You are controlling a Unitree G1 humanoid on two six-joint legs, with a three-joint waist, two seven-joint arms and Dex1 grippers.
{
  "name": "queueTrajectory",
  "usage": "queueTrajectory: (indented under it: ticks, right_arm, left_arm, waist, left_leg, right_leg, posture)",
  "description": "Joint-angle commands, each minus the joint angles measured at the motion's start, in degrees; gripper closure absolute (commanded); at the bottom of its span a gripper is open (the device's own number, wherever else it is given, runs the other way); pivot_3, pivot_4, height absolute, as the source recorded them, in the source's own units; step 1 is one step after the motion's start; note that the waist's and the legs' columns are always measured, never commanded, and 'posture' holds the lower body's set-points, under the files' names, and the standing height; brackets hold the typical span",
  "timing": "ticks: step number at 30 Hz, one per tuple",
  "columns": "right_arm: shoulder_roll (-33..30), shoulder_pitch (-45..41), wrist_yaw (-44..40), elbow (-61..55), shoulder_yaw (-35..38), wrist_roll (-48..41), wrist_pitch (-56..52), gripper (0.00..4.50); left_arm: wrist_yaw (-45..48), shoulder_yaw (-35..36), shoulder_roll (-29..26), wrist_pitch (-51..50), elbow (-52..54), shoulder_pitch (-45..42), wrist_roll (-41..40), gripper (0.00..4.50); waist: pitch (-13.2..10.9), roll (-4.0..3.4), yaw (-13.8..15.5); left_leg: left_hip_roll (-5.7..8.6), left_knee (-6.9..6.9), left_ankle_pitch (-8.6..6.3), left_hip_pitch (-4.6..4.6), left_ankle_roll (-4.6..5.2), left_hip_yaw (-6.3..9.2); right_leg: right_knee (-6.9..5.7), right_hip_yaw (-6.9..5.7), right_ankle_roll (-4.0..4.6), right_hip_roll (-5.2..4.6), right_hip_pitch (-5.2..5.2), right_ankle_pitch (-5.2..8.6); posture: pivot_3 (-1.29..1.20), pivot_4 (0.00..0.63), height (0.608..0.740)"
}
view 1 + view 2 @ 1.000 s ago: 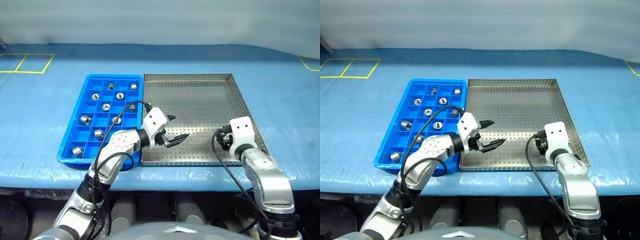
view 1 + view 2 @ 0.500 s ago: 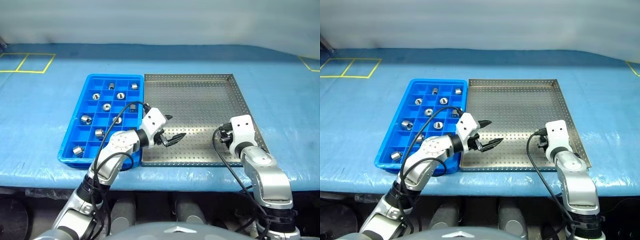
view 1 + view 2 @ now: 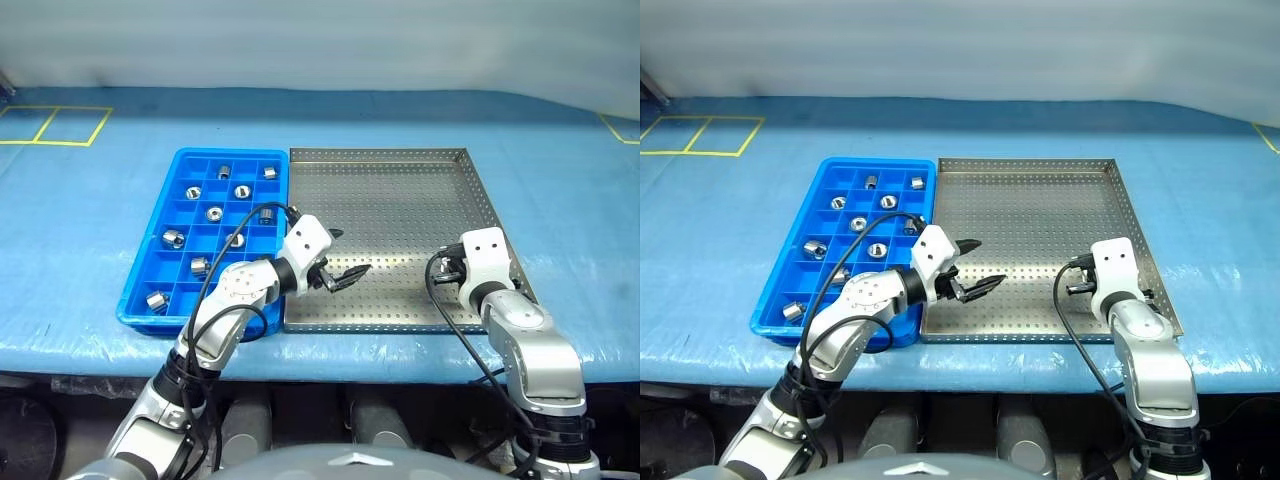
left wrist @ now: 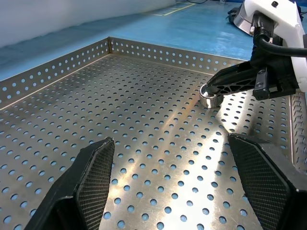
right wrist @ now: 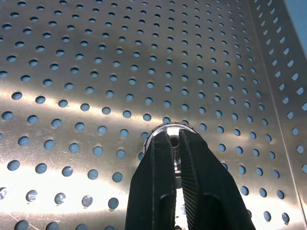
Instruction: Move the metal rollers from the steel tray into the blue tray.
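No legible writing — bare steel tray

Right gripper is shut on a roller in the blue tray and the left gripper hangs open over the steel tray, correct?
Not quite. The right gripper is shut on a roller in the steel tray, not the blue tray; the right wrist view shows perforated metal all around it. The left gripper does hang open over the steel tray.
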State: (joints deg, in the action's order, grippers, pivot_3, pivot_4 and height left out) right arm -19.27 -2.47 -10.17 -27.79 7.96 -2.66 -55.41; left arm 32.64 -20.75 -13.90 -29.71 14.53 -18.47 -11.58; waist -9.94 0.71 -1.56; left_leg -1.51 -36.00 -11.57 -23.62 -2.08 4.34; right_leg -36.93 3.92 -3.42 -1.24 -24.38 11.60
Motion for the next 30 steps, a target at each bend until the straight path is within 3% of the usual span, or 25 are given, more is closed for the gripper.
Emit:
queueTrajectory:
  ticks: [1,9,17,24,30]
  right_arm:
    - [0.8,-1.7,-1.7,-5.1,0.3,-2.7,1.7,4.49]
    - [2.2,-6.7,-7.7,-9.0,-6.1,-9.3,2.8,4.49]
    - [6.9,-15.8,-12.4,-1.6,-17.6,-12.2,7.1,4.49]
    - [8.5,-20.7,-16.1,4.4,-22.6,-12.6,10.6,4.49]
    - [7.9,-20.8,-17.4,6.7,-24.1,-12.3,11.3,4.49]
  left_arm:
    - [-0.2,1.0,0.1,0.1,2.2,-0.3,-0.1,0.37]
    - [-4.7,3.0,-2.6,-6.7,10.9,1.9,0.9,0.37]
    - [-11.3,10.0,-8.5,-17.0,27.8,10.4,2.3,0.37]
    - [-14.8,18.2,-11.7,-22.1,34.8,19.5,3.1,0.37]
    - [-16.1,19.4,-11.8,-23.0,36.0,22.6,2.8,0.37]
  waist:
    - [0.0,0.00,0.0]
    - [0.0,-0.01,0.1]
    - [0.0,0.00,1.3]
    - [0.0,0.02,5.3]
    - [0.0,0.03,8.4]
  left_leg:
    - [0.00,0.00,0.00,0.00,0.00,0.00]
    - [-0.01,0.01,0.00,0.00,0.00,0.05]
    - [-0.06,0.09,0.00,0.03,0.00,0.12]
    - [-0.06,0.10,0.00,0.00,0.00,0.16]
    - [-0.06,0.09,0.00,-0.01,-0.02,0.16]
  right_leg:
    - [0.00,0.00,0.00,0.00,0.00,0.00]
    - [-0.01,-0.01,0.00,0.03,0.00,0.00]
    - [-0.04,-0.07,0.04,0.08,-0.01,0.02]
    - [0.01,-0.13,0.07,0.07,-0.01,0.03]
    - [0.02,-0.17,0.08,0.06,-0.03,0.04]
  posture:
    - [0.06,0.150,0.740]
    - [0.13,0.150,0.740]
    - [0.30,0.150,0.740]
    - [0.39,0.150,0.740]
    - [0.42,0.150,0.740]
